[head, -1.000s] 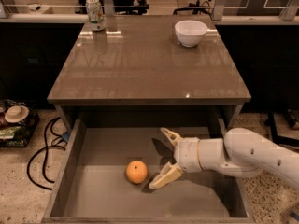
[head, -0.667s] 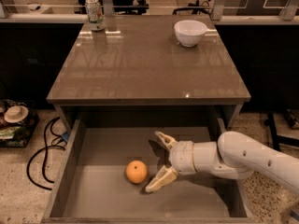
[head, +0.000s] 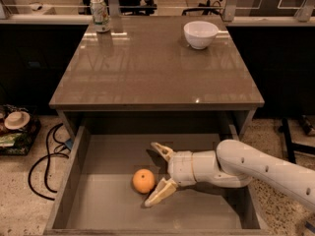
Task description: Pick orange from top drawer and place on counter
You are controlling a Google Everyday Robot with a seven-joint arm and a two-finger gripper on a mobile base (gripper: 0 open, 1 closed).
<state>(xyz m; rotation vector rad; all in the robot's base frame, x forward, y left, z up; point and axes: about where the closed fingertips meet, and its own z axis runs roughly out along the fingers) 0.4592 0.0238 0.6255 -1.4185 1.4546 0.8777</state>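
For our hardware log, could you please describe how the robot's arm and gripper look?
The arm is a smooth, rounded white tube with small dark dots along it and ringed wrist segments. The gripper, in the drawer beside the orange, has two tapered cream fingers.

1. The arm comes in from the lower right edge of the view and reaches leftward, lying almost level, its white shell thick and rounded near the elbow end.
2. The wrist is a shorter white cylindrical section in line with the forearm, pointing left.
3. The gripper sits low in the view, a little left of centre, facing left.
4. Its two cream fingers are spread wide apart: the upper one angles up and left, the lower one down and left.
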